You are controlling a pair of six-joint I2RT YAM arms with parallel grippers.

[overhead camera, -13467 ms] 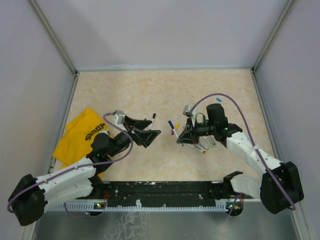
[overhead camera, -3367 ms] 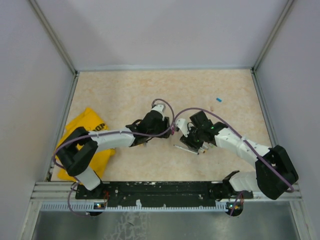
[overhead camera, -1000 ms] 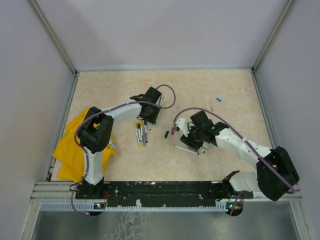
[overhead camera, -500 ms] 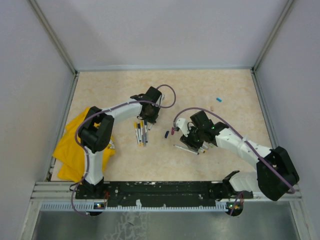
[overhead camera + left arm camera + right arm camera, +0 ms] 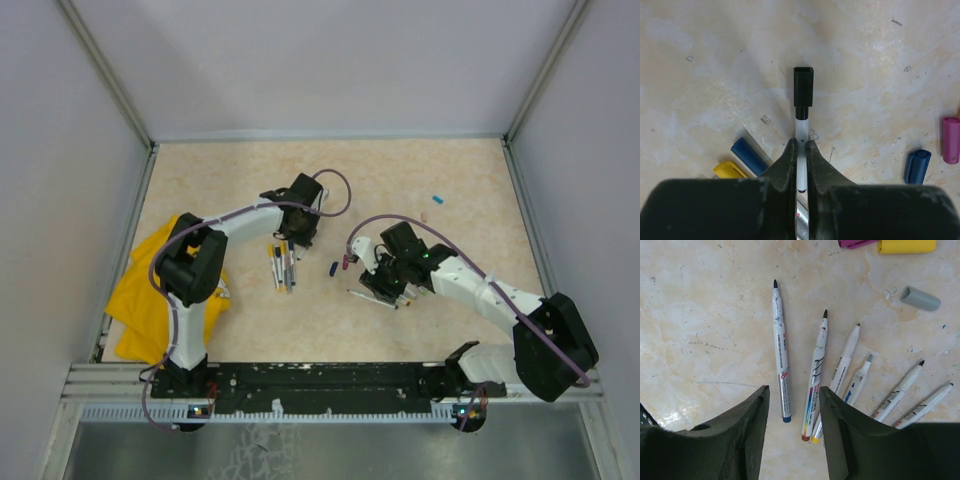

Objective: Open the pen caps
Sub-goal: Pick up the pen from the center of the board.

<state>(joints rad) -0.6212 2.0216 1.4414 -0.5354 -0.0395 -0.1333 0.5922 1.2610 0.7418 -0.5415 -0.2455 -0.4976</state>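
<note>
Compared with half a second back, the top view is near identical and both arms hold the same poses. Over the last second the left pincer [image 5: 297, 230] has narrowed. It now sits clamped on the white-barrel pen [image 5: 801, 127], whose black cap [image 5: 803, 86] is on and points to 12 o'clock in the left wrist view. Compared with 3.4 s back, the left arm has swung off the right pincer [image 5: 386, 282] up the top view. The right pincer has opened: its fingers [image 5: 747, 435] are apart with nothing between them, over a row of uncapped pens [image 5: 780, 355] with tips toward 12–1 o'clock.

Loose caps in the right wrist view, around 1 o'clock:
- grey cap [image 5: 920, 298]
- yellow cap [image 5: 906, 245]
- purple cap [image 5: 855, 243]

In the left wrist view, the dark blue cap [image 5: 916, 166] and magenta cap [image 5: 951, 140] lie at 3–4 o'clock of the held pen. A blue pen end [image 5: 749, 154] and a yellow pen end [image 5: 729, 170] lie at 8 o'clock, just beside the fingers. The capped pens [image 5: 282, 265] lie at 6 o'clock of the left pincer.

The table [image 5: 400, 170] is beige, marbled and scuffed, with small flecks. The walls are plain grey-white with aluminium corner posts, and a black rail runs along the near edge. The yellow cloth [image 5: 140, 300] lies at the table's 8 o'clock, partly under the left arm. A light-blue cap [image 5: 437, 198] lies alone at 1 o'clock of the right pincer.

There is print on the pen barrels and dark print on the cloth, both too small to read.
</note>
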